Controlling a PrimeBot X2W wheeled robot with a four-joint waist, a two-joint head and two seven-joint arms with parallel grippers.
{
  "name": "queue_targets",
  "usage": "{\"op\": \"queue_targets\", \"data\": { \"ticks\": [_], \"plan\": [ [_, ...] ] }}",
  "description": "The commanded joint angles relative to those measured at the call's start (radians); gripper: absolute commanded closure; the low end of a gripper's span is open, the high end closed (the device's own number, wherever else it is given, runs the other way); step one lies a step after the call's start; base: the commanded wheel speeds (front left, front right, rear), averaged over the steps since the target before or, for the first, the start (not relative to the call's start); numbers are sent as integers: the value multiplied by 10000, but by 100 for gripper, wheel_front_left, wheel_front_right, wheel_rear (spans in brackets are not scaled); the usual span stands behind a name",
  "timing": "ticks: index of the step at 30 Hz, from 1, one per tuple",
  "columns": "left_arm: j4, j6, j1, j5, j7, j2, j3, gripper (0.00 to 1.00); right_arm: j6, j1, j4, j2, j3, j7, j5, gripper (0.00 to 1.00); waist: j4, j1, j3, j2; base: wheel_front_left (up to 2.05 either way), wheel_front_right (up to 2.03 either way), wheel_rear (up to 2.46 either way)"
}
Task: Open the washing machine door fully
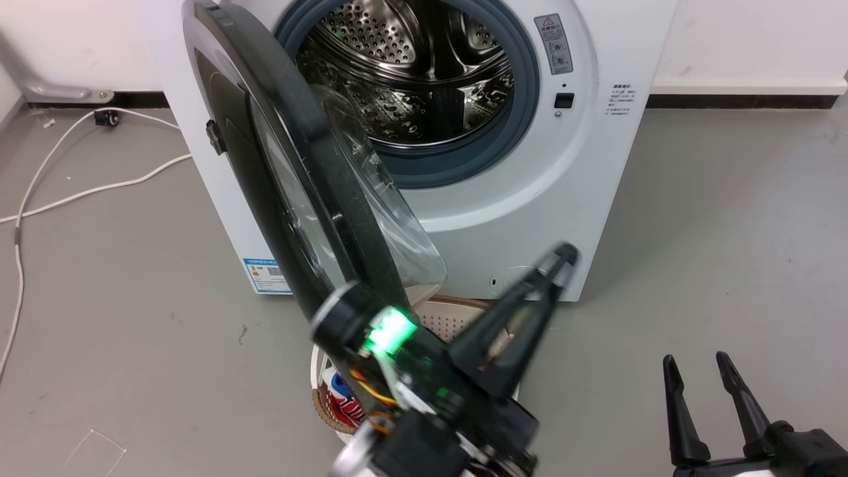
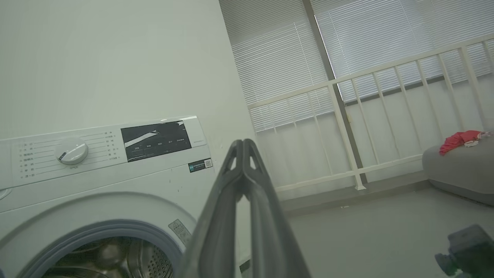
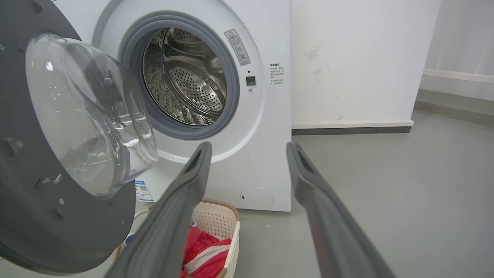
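- The washing machine door (image 1: 324,172) stands roughly half open, edge-on to the robot, hinged at its left.
- The left hand (image 1: 562,257), pressed together and empty, is nearer, just right of the door's lower edge, on the glass-bowl side.
- The right hand (image 1: 695,361), spread, sits well apart rightward.

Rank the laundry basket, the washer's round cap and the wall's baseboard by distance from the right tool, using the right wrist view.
1. Laundry basket: just past the right tool, lower left.
2. Round cap: low on the washing machine front, behind the basket.
3. Baseboard: along the wall right of the machine, farthest.
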Motion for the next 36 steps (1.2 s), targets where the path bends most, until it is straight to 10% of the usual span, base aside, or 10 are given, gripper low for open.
{"op": "queue_targets", "data": {
  "ticks": [1, 17, 36],
  "plan": [
    [122, -77, -58, -13, -21, -11, -283, 100, -2, -61, 22, 28, 32, -17, -54, 0, 11, 0, 1, 0, 0, 0, 0],
    [1858, -104, 873, -183, -21, 162, -1992, 100, -2, -27, 89, 29, 130, -17, -91, 0, 100, 0, 69, 0, 0, 0, 0],
    [3892, 585, 1264, -681, -22, 590, -566, 100, -2, -306, 131, 29, 103, -17, -164, 0, 173, 0, 562, 0, 0, 0, 0]
  ]
}}
